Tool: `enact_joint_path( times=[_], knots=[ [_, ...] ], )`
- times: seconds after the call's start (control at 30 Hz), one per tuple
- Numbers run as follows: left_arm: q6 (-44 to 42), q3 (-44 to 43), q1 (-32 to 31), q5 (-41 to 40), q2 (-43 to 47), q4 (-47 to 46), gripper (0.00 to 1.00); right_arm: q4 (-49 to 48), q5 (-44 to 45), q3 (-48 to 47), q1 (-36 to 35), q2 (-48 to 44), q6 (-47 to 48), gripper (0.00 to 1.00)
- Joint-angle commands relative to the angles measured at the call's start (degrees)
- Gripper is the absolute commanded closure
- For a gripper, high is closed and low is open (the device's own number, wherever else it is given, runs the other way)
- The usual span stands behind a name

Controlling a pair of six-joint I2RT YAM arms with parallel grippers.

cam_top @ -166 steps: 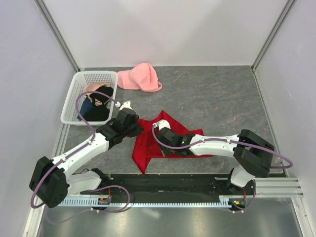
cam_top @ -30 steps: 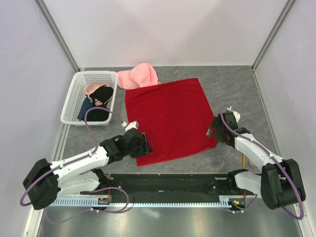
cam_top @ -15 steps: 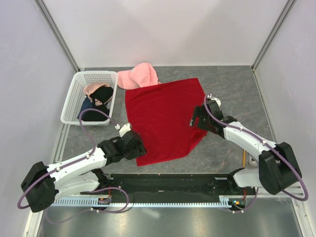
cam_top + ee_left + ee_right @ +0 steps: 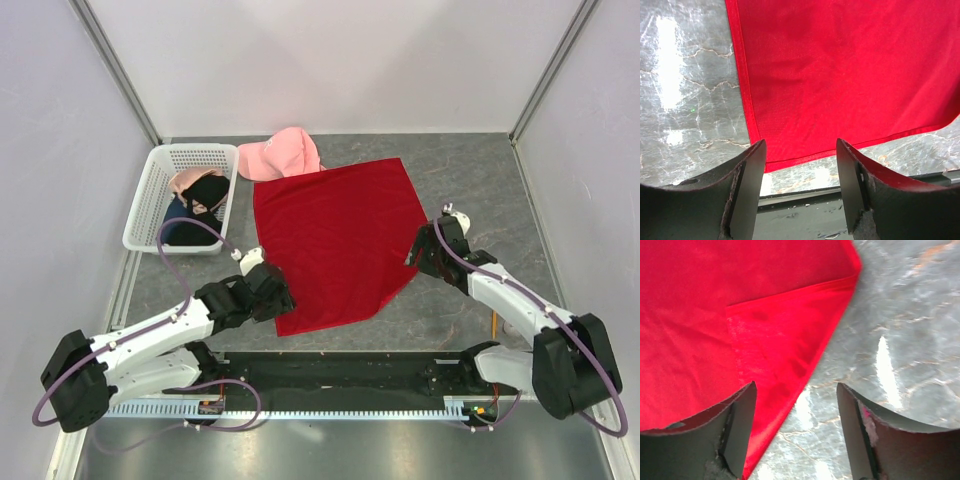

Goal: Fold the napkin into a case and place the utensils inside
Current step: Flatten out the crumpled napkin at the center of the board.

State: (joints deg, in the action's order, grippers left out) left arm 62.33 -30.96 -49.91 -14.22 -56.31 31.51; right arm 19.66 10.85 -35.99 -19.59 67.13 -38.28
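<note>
The red napkin [image 4: 335, 235] lies spread flat on the grey table, with its near right corner folded over into a triangle [image 4: 785, 335]. My left gripper [image 4: 280, 302] hovers open over the napkin's near left corner [image 4: 762, 167], and nothing is between its fingers [image 4: 752, 170]. At the napkin's right edge my right gripper [image 4: 418, 257] is also open. Its jaws straddle the slanted folded edge [image 4: 790, 405] without holding it. One thin orange utensil [image 4: 494, 322] lies on the table by the right arm, partly hidden. No folded case shows.
A pink cap [image 4: 285, 155] touches the napkin's far left corner. The white basket [image 4: 150, 195] at the far left holds dark and peach garments. A black rail [image 4: 340, 375] runs along the near edge. Walls enclose the table on three sides.
My right gripper carried the napkin's near right corner inward, let it go folded over, then drew back to the right edge. The left gripper moved across, came down and opened.
</note>
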Motion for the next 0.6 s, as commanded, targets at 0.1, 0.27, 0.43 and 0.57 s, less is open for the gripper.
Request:
enact_joint_path(
  times=[0.1,0.27,0.43,0.57],
  knots=[
    [2.27,0.11,-0.19,-3.97,-1.25,0.31,0.36,-5.07,0.65,-7.67,-2.37,10.19,1.28,0.26],
    [3.33,0.81,-0.19,-4.06,-2.13,0.22,0.38,-4.1,3.64,-14.63,-5.27,19.51,1.19,0.43],
    [2.8,0.64,-0.19,-3.98,-1.87,0.22,0.39,-3.32,5.85,-20.43,-7.3,26.01,2.42,0.47],
    [2.71,0.38,-0.1,-3.71,-1.78,0.22,0.39,-2.96,6.9,-22.72,-8.88,29.27,2.16,0.5]
  ],
)
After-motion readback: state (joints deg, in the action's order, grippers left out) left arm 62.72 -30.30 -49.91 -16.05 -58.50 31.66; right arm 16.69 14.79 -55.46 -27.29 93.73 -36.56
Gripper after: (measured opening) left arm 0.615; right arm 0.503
